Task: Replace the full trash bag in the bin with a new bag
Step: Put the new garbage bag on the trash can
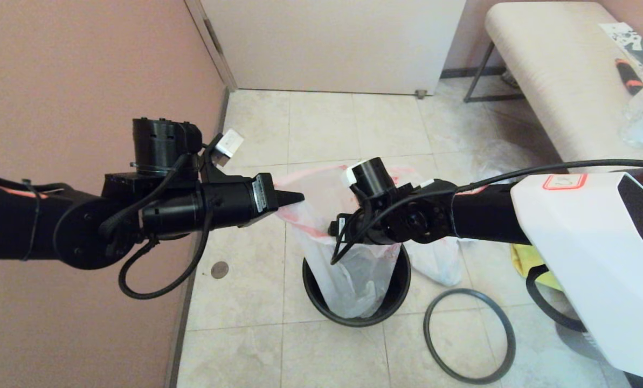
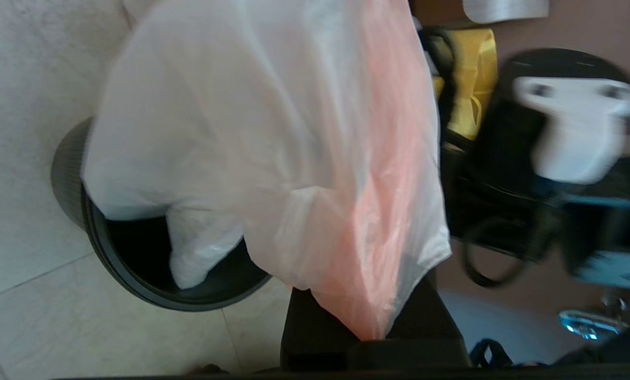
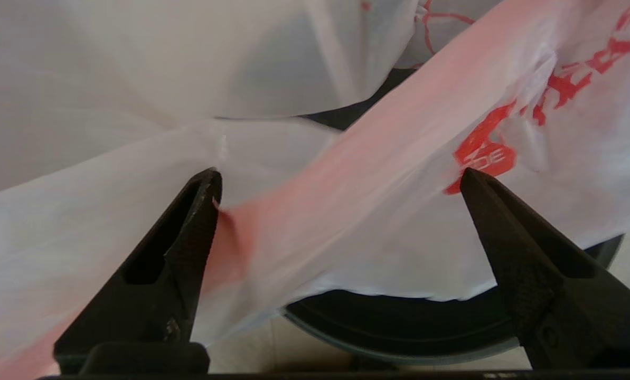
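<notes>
The new bag [image 1: 348,275], thin white plastic with red lettering, hangs with its lower part inside the black bin [image 1: 353,322] on the tiled floor. My left gripper [image 1: 296,198] is above the bin's left side, shut on the bag's orange-red handle [image 2: 370,316]. Over the bin's right side, my right gripper [image 3: 340,173] is open, with the bag's film [image 3: 378,221] stretched between its fingers [image 3: 193,227]. The bin's rim [image 3: 399,338] shows below that film. The full trash bag [image 1: 440,267] lies on the floor right of the bin, mostly hidden behind my right arm.
The dark grey hoop [image 1: 428,323] lies flat on the floor right of the bin. A yellow tote [image 1: 523,258] sits further right. A padded bench [image 1: 542,64] stands at the back right, and a pink wall [image 1: 84,64] runs along the left.
</notes>
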### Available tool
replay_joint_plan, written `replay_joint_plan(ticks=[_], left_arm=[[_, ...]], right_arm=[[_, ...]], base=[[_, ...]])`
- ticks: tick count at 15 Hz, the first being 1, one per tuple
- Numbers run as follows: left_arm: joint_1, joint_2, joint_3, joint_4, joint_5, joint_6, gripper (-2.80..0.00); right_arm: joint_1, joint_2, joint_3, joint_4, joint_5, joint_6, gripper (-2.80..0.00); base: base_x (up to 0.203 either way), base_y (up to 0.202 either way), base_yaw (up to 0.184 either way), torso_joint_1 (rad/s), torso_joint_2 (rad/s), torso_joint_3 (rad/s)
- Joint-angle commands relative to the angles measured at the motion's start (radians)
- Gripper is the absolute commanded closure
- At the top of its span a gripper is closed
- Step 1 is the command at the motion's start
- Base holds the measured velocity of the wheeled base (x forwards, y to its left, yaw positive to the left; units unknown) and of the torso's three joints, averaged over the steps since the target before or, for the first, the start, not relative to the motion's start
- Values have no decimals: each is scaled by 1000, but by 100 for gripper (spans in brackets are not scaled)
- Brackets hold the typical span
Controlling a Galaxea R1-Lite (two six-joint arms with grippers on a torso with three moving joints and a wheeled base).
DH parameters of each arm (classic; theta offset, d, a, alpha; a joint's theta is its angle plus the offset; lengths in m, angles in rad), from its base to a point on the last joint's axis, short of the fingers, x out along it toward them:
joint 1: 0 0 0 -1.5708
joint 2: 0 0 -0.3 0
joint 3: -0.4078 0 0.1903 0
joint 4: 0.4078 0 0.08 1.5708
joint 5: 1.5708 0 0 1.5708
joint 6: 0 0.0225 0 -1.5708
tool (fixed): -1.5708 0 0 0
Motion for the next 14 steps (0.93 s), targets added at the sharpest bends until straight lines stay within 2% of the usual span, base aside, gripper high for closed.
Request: replay_joint_plan(ticks=[1,2,3,10,14], left_arm=[[4,-12,10,-3,-4,-3,0],[5,-13,10,-4,-4,-3,0],[5,-13,10,-3,-4,-2,0],[19,-16,7,-4,-4,-3,0],[20,8,0,-4,5,5,0]], right_arm=[[-5,20,0,6,-4,1,-280],[-5,24,2,13,-16,1,-280],[-5,20,3,16,-17,2,0],[2,3,24,135,-25,6,0],[-5,-57,41,247,-66,74,0]], base=[[0,0,0,0,0,0],[0,0,0,0,0,0],[0,0,0,0,0,0],[0,0,0,0,0,0],[0,0,0,0,0,0]])
